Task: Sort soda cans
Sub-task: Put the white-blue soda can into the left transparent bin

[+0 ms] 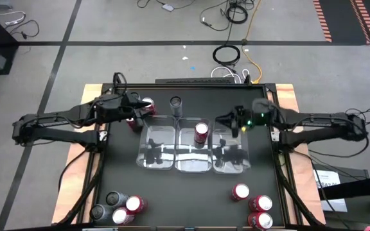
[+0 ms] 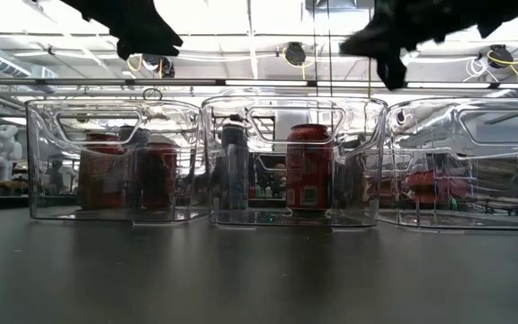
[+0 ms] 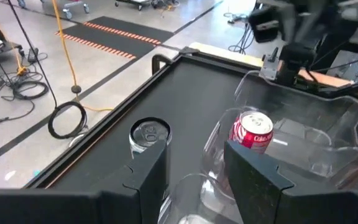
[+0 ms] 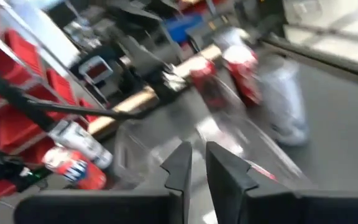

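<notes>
Clustering at the matte black table's [image 1: 191, 199] near corners are glossy red and grey cylindrical soda cans [image 1: 127, 206]; another red one stands in the middle clear, ribbed plastic tray [image 1: 191, 163]. Beyond, the left gripper [image 1: 148, 110] hovers part-open and empty; the right gripper [image 1: 218, 120] is nearly closed, empty.

Both dark six-joint arms reach in from the sides, stretched toward the middle and held up in the air. The left arm's dark two-finger gripper [image 1: 148, 111] hangs with its fingers [image 3: 146, 174] set apart, nothing between them. The right arm's dark two-finger gripper [image 1: 221, 121] points inward, its fingers [image 4: 180, 165] drawn nearly together, only a slim gap showing.
</notes>
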You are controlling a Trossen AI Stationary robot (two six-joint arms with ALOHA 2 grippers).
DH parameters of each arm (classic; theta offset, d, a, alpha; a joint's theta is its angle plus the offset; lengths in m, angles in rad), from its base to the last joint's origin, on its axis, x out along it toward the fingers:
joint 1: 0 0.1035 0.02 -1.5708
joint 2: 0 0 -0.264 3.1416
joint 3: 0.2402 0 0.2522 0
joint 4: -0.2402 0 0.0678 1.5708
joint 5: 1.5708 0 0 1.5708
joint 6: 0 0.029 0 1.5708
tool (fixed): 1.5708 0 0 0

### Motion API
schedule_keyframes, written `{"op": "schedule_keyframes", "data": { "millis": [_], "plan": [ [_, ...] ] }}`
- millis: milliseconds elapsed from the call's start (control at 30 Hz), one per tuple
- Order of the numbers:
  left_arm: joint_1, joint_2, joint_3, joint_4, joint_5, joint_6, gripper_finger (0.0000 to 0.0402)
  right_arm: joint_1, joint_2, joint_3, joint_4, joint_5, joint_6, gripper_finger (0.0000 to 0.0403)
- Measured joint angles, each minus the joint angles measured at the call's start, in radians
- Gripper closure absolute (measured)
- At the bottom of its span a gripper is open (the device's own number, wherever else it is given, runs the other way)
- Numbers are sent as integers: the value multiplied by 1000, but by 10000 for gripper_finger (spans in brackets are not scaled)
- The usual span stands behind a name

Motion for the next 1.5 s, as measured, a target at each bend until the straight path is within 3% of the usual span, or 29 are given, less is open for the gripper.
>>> {"op": "schedule_keyframes", "data": {
  "millis": [333,567,767,967,1167,1500],
  "plan": [
    [0,80,53,-3,-143,-94,232,-365,-122,6,-272,-361,-75,367],
    [1,238,187,-72,-207,-169,232,-518,-70,164,-643,-394,-358,367],
    [31,382,328,-121,-218,-342,233,-542,-49,220,-639,-395,-458,367],
    [59,490,415,-93,-219,-363,233,-541,-49,220,-662,-396,-521,367],
    [62,541,421,36,-219,-335,233,-541,-49,220,-703,-396,-554,367],
    [64,550,421,58,-216,-336,233,-541,-49,220,-683,-395,-470,367]
  ]
}}
